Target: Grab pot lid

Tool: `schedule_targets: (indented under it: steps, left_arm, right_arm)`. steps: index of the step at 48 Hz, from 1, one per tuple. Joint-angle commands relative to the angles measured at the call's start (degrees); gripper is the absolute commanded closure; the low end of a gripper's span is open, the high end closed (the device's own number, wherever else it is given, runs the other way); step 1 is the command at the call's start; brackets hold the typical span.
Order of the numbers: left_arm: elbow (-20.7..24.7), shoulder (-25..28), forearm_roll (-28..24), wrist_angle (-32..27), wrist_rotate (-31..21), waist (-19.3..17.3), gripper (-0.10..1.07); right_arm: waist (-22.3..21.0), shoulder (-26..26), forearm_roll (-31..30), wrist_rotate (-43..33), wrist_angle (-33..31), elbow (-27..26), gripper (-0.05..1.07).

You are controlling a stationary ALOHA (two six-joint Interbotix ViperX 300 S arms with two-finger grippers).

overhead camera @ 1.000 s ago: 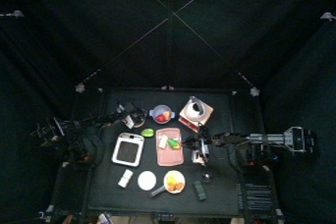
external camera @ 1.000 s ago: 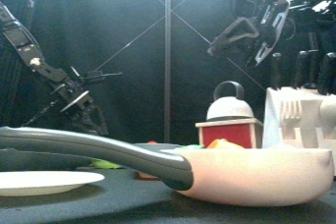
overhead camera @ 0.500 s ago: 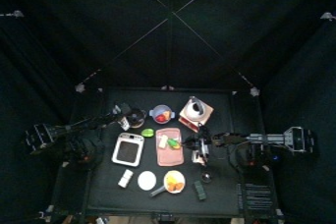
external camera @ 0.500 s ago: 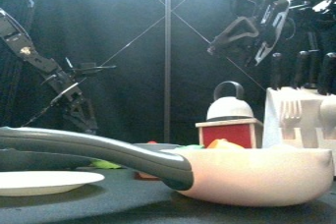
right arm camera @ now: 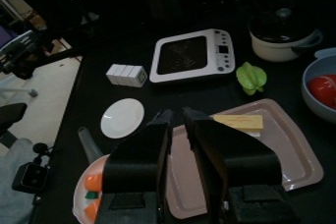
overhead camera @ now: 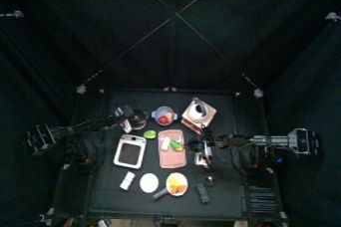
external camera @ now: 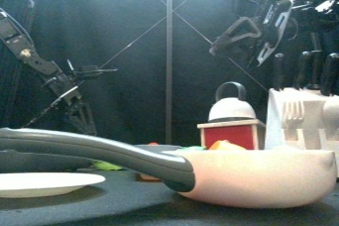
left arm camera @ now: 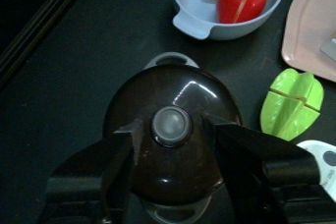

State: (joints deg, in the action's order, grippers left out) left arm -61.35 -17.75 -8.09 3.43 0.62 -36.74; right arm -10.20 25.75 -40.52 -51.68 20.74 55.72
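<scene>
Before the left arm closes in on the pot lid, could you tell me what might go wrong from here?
The lid is glossy and domed, and the left gripper has its jaws wide on either side of the small knob; they could slip off it. The grey bowl and the green piece sit close by and may get nudged. The right gripper is held up beside the pink board.

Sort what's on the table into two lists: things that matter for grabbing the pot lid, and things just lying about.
For the job:
- pot lid, dark with a pale knob
- left gripper, jaws open either side of the lid

Lying about:
- grey bowl with red inside
- green item beside the lid
- pink tray
- white appliance
- white plate
- right gripper, held up beside the tray
</scene>
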Motion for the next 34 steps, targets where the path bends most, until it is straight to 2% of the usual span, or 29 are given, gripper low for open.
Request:
schedule_targets:
  steps: [1, 6, 34]
  left_arm:
    - [0.7, 0.0, 0.0, 0.2, -0.1, -0.2, 0.16]
    - [0.8, 0.2, 0.1, 0.3, -0.1, -0.2, 0.21]
    - [1.6, 1.8, 0.1, 0.0, -0.1, -0.4, 0.22]
  right_arm:
    - [0.1, 0.4, 0.2, 0.1, 0.5, -1.0, 0.42]
    - [0.2, 0.4, 0.2, 0.1, 0.5, -1.0, 0.42]
    - [0.1, 0.4, 0.2, 0.1, 0.5, -0.9, 0.42]
